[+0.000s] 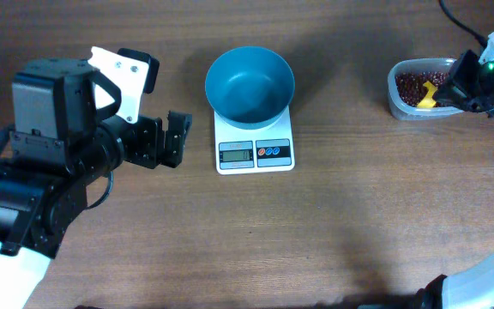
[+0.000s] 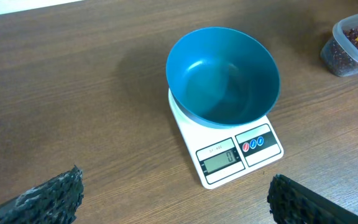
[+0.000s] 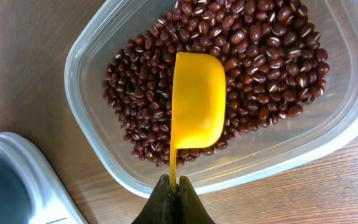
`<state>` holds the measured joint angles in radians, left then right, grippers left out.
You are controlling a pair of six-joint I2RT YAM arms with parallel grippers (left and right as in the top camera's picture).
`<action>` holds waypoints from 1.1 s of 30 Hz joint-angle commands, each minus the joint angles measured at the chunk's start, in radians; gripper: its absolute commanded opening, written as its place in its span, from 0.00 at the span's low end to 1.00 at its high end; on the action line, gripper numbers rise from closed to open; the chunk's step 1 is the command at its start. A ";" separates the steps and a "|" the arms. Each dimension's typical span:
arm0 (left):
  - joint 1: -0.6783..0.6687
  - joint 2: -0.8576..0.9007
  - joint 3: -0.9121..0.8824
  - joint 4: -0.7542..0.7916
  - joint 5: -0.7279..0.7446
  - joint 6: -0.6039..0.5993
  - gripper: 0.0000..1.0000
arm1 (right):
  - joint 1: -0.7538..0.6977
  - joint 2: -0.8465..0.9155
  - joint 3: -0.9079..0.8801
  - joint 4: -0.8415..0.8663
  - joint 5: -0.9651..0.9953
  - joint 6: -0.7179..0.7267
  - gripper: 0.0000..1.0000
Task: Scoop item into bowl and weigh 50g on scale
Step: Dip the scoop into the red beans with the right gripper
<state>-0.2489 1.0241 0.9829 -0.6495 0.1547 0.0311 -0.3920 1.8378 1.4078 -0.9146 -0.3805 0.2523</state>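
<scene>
The teal-blue bowl (image 1: 250,83) stands upright and empty on the white square scale (image 1: 255,153), overhanging its platform. The scale's grey display and three round buttons face 6 o'clock. The glossy reddish-brown beans (image 1: 412,86) lie heaped in a clear tub (image 1: 399,110) on the tabletop (image 1: 333,223), well apart at 3 o'clock of the bowl.

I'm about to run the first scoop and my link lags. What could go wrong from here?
1. The right gripper pinches only the thin handle end of the yellow scoop; loaded with beans, it may twist or slip.
2. The clear tub sits apart from the bowl, so beans could spill on the table during the carry.
3. The bowl overhangs the scale; a bump from the scoop might shift it. The left gripper, open, is not steadying it.
</scene>
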 commanded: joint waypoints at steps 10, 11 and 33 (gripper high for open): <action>0.006 0.002 0.006 0.002 0.014 0.015 0.99 | -0.011 0.113 -0.010 -0.079 0.018 0.011 0.04; 0.006 0.002 0.006 0.002 0.013 0.015 0.99 | -0.027 0.113 -0.010 -0.105 0.021 0.023 0.04; 0.006 0.002 0.006 0.002 0.014 0.015 0.99 | -0.159 0.166 -0.010 -0.095 -0.272 0.203 0.04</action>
<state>-0.2489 1.0241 0.9829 -0.6495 0.1543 0.0311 -0.5484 1.9648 1.4220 -1.0145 -0.6907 0.3725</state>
